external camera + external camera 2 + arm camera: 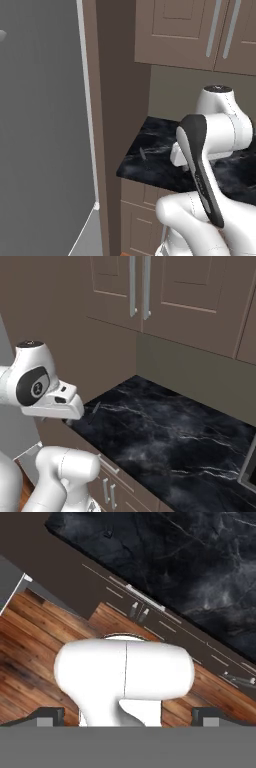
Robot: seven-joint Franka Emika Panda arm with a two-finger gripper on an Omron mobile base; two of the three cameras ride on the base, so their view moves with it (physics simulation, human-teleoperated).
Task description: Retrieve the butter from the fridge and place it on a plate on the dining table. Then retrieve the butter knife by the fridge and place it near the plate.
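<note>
Item: butter knife [143,153], a small slim dark utensil lying flat on the black white-veined counter [150,165], near its left corner and beside the brown panel that divides it from the fridge [45,125]; also seen in the right base view [93,412] just past the arm's wrist. Handling is judged as light, stiff, thin and low-lying, probably slippery on polished stone; a hold across the handle, pinched from above, is judged the surest. The blade end cannot be told from the handle end at this size. Tool [127,714]: jaws spread wide, nothing grasped, pointed down over the wooden floor [30,657] in front of the lower cabinets [145,612]. Fridge door is open. Surroundings: brown wall cupboards [150,291] with bar handles above the counter, a dull olive backsplash [200,371] behind it.
</note>
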